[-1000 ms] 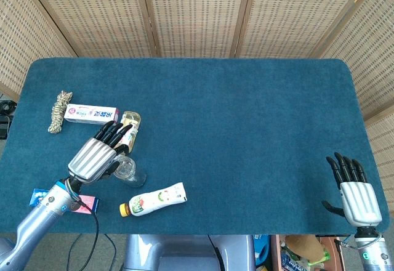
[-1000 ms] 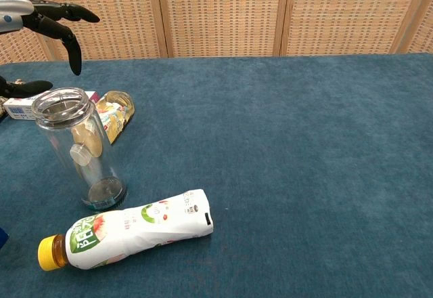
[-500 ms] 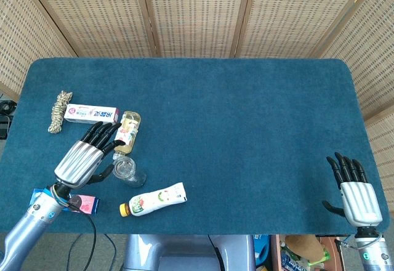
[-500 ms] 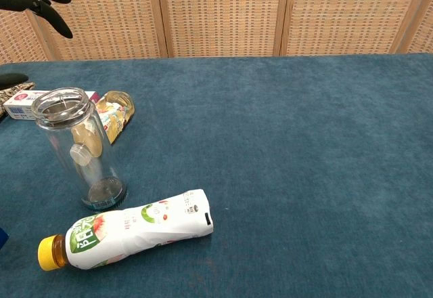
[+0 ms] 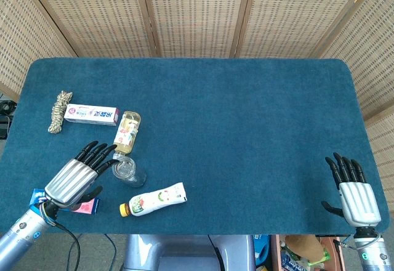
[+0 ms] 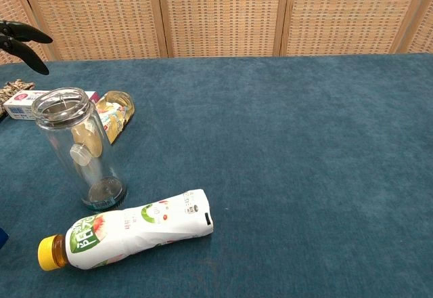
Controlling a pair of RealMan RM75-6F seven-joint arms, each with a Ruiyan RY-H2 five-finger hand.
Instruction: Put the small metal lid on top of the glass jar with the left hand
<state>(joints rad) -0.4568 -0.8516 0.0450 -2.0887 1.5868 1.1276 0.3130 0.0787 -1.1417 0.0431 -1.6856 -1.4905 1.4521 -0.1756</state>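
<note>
The head view looked steeply down from above the near edge of the worktop [image 5: 246, 129], facing the woven screen [image 5: 197, 12] behind it, far enough off to take in the whole blue surface and both hands at the bottom corners. The chest view sat much lower and closer, though still well above the surface, and looked across the worktop [image 6: 304, 149] towards the same screen [image 6: 223, 13], covering mostly the middle part. Both views shared the glass jar [image 5: 126, 170] [image 6: 74, 145], the lying drink bottle [image 5: 154, 200] [image 6: 128, 230], the toothpaste box [image 5: 91, 114] [image 6: 30, 101] and the left hand's fingertips [image 5: 95, 152] [image 6: 24, 40].
</note>
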